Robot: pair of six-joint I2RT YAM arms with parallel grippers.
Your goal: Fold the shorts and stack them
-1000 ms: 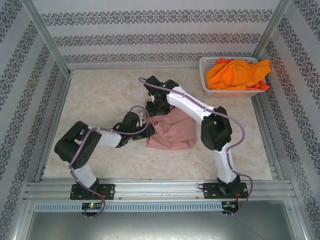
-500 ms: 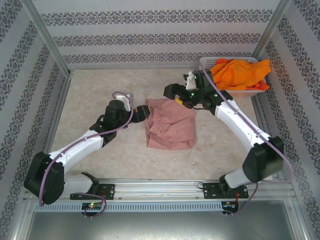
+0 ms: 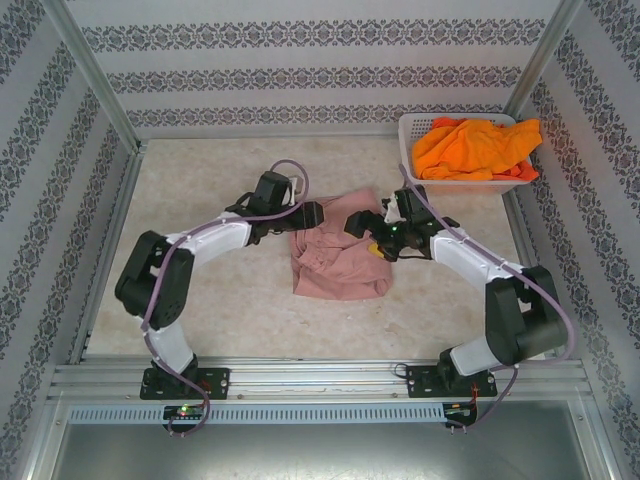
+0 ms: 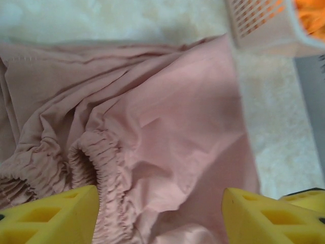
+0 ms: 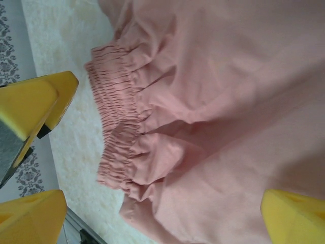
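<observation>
On the table (image 3: 200, 200), the dusty pink shorts (image 3: 340, 265) lie crumpled at frame centre. At their upper edge we see the left gripper (image 3: 316, 212) and, beside it, the right gripper (image 3: 360, 222), each with fingers spread, pinching nothing.

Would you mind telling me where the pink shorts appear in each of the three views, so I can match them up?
Top external: the pink shorts lie mid-table, down-left of the white basket.
Left wrist: shorts across left and centre, gathered waistband lower left, basket corner upper right.
Right wrist: shorts across centre and right, waistband at left.
Shared landmark: the waistband links the wrist views; the basket links top and left wrist.
</observation>
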